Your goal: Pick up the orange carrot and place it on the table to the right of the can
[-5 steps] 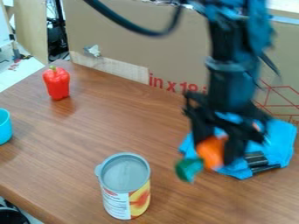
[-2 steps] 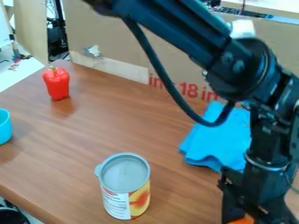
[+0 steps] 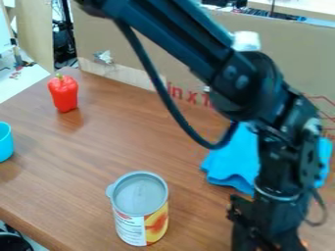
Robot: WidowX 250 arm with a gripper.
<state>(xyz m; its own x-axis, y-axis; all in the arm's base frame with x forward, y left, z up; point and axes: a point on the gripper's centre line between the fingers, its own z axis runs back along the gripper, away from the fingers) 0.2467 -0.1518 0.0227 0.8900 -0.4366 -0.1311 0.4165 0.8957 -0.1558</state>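
One labelled can (image 3: 139,208) near the claw (image 3: 267,236)

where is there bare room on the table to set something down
The widest bare patch of table lies between pepper, can and cloth; another lies between cup and can. Cloth and arm crowd the right side.

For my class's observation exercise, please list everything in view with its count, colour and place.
Pepper: one, red, upper left of table
Cup: one, turquoise, left edge, partly cut off
Can: one, grey top, white-yellow label, front centre
Cloth: one, blue, right side, behind arm
Orange thing: count unclear, orange, beside the hand, mostly hidden
Table: one, brown, under these
Cardboard: one, brown, behind table
Arm: one, black, upper left to lower right
Hand: one, black, bottom right
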